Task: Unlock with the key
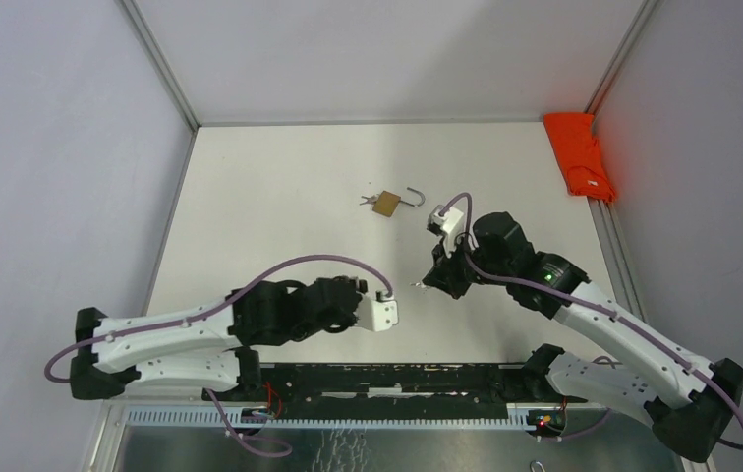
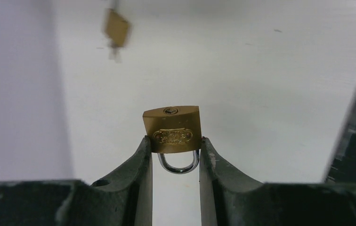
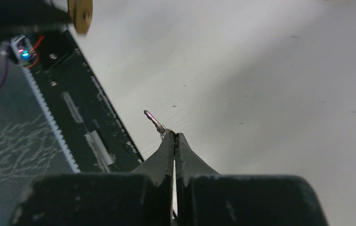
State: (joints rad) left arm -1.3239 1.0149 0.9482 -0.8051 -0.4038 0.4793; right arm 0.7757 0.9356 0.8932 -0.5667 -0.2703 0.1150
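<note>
Alignment is the main worry from here. The left gripper (image 2: 173,147) is clamped on the brass padlock (image 2: 171,128). Its fingers press the lower flanks of the body, the shackle (image 2: 178,162) is tucked back between them and looks shut, and the keyhole (image 2: 170,111) sits on the free end, facing outward. The right gripper (image 3: 173,139) is pinched tight on the key (image 3: 154,121), with only the slim blade poking past the fingertips. In the overhead view both grippers hover near each other above the table (image 1: 279,187), close to the arms' bases, with a gap between the key tip and the lock.

Insertion looks like the next step, and it could fail in two ways. The lock is held only by a small patch of each finger, so an off-axis push on the keyhole face could pivot it or drive it back between the fingers. The key is held by a narrow pinch, so if its tip strikes brass beside the slot, the blade may twist in the grip. Whether the blade's orientation matches the slot cannot be told.

A second padlock (image 1: 385,204) lies open farther out on the table, well apart from both grippers.
</note>
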